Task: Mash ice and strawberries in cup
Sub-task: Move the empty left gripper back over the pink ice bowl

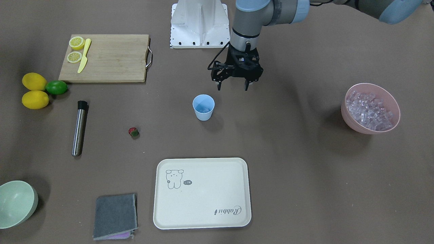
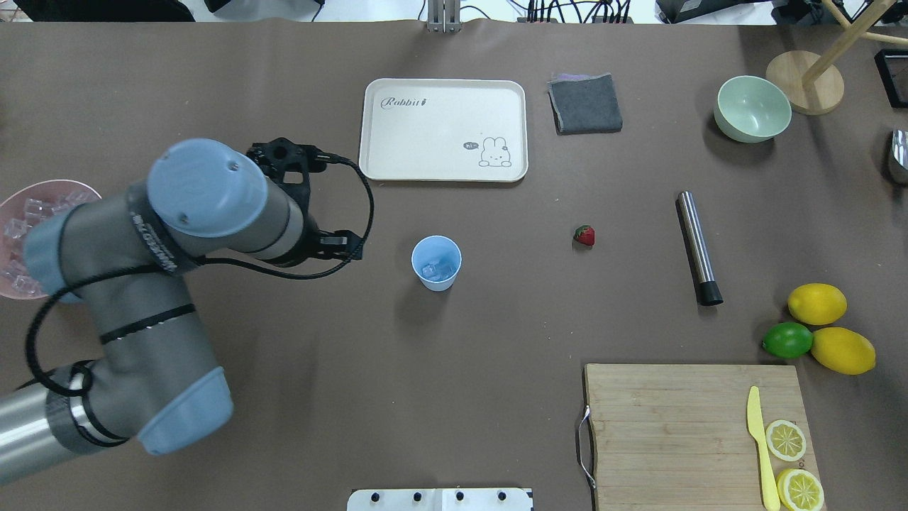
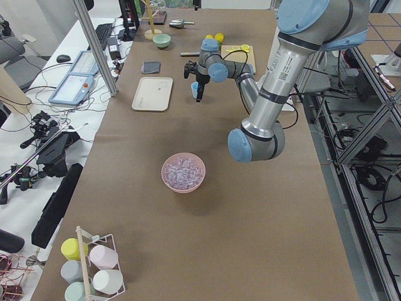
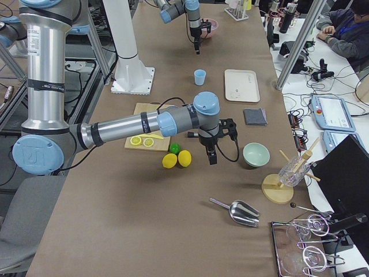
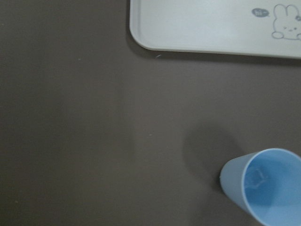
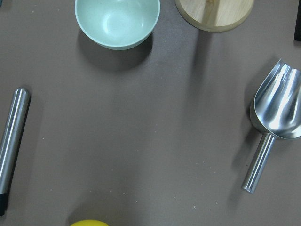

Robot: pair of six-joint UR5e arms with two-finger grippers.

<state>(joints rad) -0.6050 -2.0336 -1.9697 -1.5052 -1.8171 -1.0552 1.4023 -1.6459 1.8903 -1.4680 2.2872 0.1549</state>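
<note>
The light-blue cup [image 1: 203,107] stands upright mid-table with a few clear ice cubes [image 2: 438,270] in its bottom; it also shows at the lower right of the left wrist view [image 5: 265,186]. More ice [image 1: 371,110] is heaped in the pink bowl [image 1: 346,117]. The strawberry [image 1: 133,131] lies alone on the table, apart from the cup. My left gripper [image 1: 233,86] hangs open and empty just behind the cup, on the pink bowl's side. My right gripper [image 4: 211,157] hovers between the lemons and the pale-green bowl; it is open.
A steel muddler [image 1: 79,128] lies beyond the strawberry. A cream tray [image 1: 203,217], a grey cloth [image 1: 115,215], a pale-green bowl [image 1: 15,203], a cutting board [image 1: 112,59] with lemon halves and a knife, whole lemons and a lime [image 1: 56,87], and a metal scoop [image 6: 275,122] stand around.
</note>
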